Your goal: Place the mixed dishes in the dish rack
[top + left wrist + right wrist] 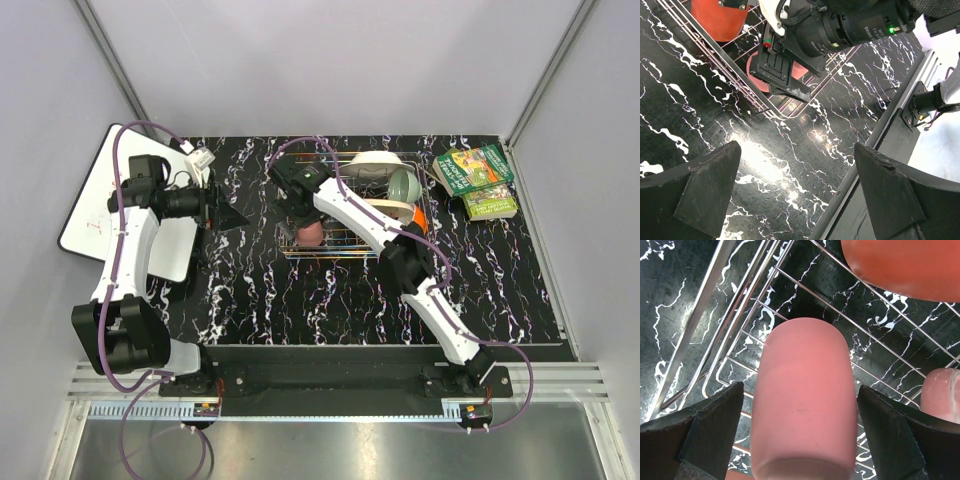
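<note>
The silver wire dish rack (350,240) stands mid-table and holds a white plate (375,160), a pale green bowl (405,185) and an orange-and-white bowl (388,208). A pink cup (802,400) rests on the rack's wires (740,325) near its left corner. My right gripper (799,390) is open around the cup, with a gap on each side. An orange mug (905,265) sits just beyond it in the rack. My left gripper (797,190) is open and holds nothing, over bare table left of the rack (715,55). From there the pink cup (756,70) shows partly behind the right gripper (785,75).
Green-covered books (475,180) lie at the back right. A whiteboard (95,200) lies on the table's left end under the left arm. A metal rail (880,135) runs along the near edge.
</note>
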Tool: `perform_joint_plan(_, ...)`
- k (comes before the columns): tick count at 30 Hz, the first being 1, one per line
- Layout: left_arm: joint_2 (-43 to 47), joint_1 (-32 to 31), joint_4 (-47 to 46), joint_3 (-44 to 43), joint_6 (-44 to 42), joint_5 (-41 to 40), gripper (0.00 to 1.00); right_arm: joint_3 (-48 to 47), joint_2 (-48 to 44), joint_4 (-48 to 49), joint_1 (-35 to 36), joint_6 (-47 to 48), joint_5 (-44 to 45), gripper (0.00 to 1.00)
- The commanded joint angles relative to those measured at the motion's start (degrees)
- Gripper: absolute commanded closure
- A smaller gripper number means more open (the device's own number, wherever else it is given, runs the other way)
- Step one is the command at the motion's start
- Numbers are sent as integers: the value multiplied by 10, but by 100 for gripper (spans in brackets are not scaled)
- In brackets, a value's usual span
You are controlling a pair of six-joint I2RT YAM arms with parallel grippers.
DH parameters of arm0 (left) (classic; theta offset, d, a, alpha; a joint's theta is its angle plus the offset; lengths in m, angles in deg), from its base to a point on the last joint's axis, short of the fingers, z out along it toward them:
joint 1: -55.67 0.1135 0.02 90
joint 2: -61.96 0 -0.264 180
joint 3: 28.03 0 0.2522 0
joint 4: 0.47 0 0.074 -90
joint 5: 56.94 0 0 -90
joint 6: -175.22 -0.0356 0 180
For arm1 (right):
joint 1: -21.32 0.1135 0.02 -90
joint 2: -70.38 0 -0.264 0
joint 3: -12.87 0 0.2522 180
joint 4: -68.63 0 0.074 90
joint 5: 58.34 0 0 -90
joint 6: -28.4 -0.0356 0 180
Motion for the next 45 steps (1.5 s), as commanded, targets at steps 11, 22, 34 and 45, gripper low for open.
perform_joint_plan(11, 17, 5, -10, 14, -13, 29, 1, -34, -72, 32, 27, 20, 40, 0)
perform_joint_plan(22, 24, 4, -9, 4, -4, 16, 1, 7, -140, 36, 47, 42, 114, 0)
perform_joint_plan(34, 43, -20, -19, 12, 15, -77, 1, 447, -532, 183, 50, -38, 177, 0)
perform_joint_plan(45, 47, -49, -29, 19, 26, -108, 1, 636, -718, 203, 50, -105, 162, 0)
